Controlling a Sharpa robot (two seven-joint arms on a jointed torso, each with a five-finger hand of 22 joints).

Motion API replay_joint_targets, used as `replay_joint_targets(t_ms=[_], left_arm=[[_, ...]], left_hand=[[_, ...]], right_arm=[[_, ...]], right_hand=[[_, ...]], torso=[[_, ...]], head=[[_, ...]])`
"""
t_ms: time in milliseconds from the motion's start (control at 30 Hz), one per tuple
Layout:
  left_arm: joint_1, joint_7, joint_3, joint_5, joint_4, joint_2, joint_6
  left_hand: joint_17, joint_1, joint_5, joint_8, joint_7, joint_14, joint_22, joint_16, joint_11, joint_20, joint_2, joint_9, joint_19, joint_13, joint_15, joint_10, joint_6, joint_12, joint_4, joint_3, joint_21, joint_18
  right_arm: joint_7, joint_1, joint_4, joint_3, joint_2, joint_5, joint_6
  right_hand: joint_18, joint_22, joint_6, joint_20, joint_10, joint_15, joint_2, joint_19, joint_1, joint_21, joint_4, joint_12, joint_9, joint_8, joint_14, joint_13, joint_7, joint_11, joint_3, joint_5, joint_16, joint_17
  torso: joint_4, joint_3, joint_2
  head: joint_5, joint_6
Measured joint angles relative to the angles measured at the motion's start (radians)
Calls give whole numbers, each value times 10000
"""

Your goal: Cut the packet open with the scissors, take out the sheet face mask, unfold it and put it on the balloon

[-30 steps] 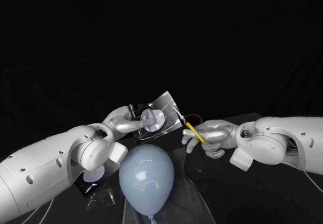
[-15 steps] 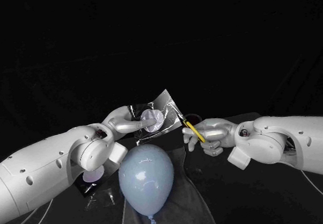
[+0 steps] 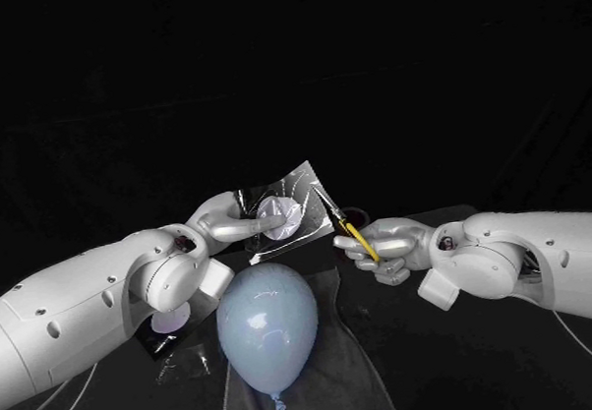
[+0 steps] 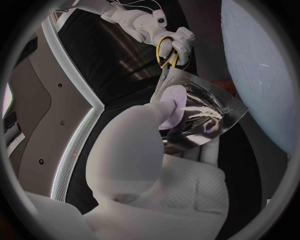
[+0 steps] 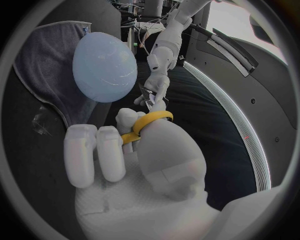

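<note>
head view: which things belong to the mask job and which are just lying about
Job: packet in left hand, scissors in right hand, balloon.
Lying about: grey cloth under the balloon, clear plastic scrap, dark object beside it.

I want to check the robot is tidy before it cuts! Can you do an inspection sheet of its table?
Surface: black table, grey cloth spread under the balloon.
Job's things: pale blue balloon lying on the cloth; packet held up; scissors at its edge.
Clutter: dark item and clear scrap beside the cloth.
Hands: left hand holds packet; right hand holds scissors.
Cables: thin white ones near both arms.
Surroundings: black cloth backdrop, grey panels with a light strip.
</note>
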Motion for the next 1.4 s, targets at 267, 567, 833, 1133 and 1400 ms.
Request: replay_joint_targets(t_ms=[267,567,833,1133,1400], left_arm=[[-16,4,-12,-5,-20,-12,-20],[-21,32,-12,-293,-13,-24,-64],[-26,155,-12,-746,25,-27,-121],[-38,317,-15,-1129,39,-52,-264],[-49,530,-12,-1657,97,-60,-431]], left_hand=[[0,3,0,-12,-1,0,0,-39,0,0,10,0,0,0,0,0,-2,0,-1,1,0,0],[-1,-23,-1,-34,-6,0,0,-39,1,0,59,0,0,0,0,-1,-11,0,0,0,0,-2],[-3,-11,-37,10,-1,0,0,-39,2,0,70,0,0,0,0,-2,38,0,-14,14,0,-7],[-5,-11,0,10,-1,0,0,-39,2,0,69,0,0,0,0,-2,38,0,-55,0,-1,43],[7,-11,0,10,-1,0,0,-39,3,0,68,0,0,0,0,-3,37,0,-65,10,-1,42]], right_arm=[[45,13,-7,16,-3,20,-18],[273,13,11,16,14,122,-63],[408,13,38,16,53,166,-94],[499,23,67,21,47,208,-110],[523,100,47,18,81,235,-122]], right_hand=[[-2,-2,-1254,137,96,-1,-506,194,-93,-521,0,-2906,-1940,-3640,0,-3063,-143,-449,1,0,-221,-3],[23,-8,-1981,815,-525,0,-871,259,-273,-774,0,-6368,-3837,-6609,-2,-5821,773,236,2,0,-239,1],[51,-5,-2200,1091,-1090,2,-1028,245,-431,-1472,0,-7701,-4278,-7294,0,-7057,1165,644,2,0,-454,6],[280,0,-2223,1283,-1434,131,-1109,155,-511,-2233,0,-8243,-4363,-7446,-18,-7741,1296,787,2,0,-661,5],[278,-1,-2226,1315,-1508,165,-1180,7,-583,-2552,28,-8387,-4370,-7504,16,-7987,1299,862,31,0,-722,-3]], torso=[[1,0,0],[-5,-1,2],[-6,4,2],[-5,0,1],[-1,-7,-2]], head=[[1,49],[3,82],[4,100],[-14,125],[-32,151]])
